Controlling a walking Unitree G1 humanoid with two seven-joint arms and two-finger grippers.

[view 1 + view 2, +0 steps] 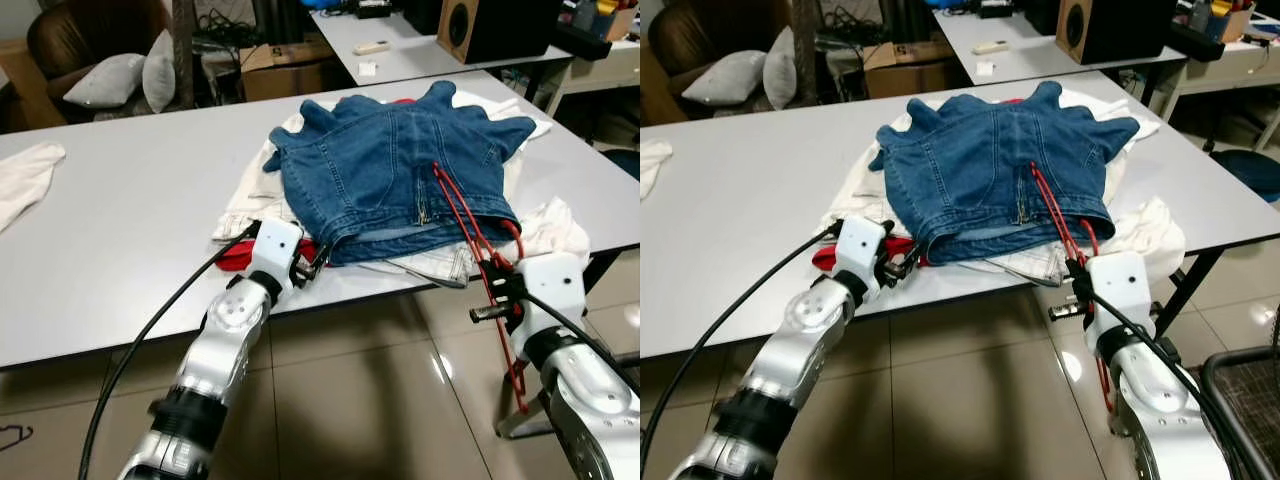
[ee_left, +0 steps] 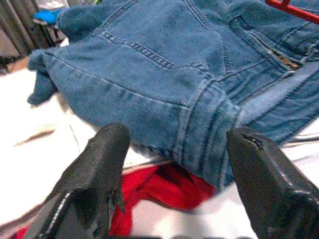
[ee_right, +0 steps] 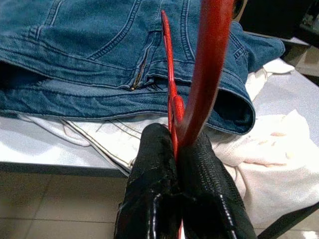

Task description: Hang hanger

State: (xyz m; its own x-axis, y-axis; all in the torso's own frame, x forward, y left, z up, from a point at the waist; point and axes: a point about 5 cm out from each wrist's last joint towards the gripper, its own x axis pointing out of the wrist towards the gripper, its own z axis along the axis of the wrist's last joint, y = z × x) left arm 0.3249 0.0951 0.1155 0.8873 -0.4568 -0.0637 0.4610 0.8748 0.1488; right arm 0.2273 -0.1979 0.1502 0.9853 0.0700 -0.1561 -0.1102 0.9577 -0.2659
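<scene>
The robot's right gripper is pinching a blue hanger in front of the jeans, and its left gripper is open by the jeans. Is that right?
Not quite. The hanger is red, not blue, as the right wrist view shows. The rest holds: the right gripper pinches it in front of the jeans, and the left gripper is open beside them.

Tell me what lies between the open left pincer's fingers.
In the left wrist view, the blue denim shorts' waistband corner and red cloth beneath lie there.

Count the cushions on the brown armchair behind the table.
2: a gray cushion lying on the armchair's seat, and a second cushion standing upright beside it. Others may be hidden.
</scene>
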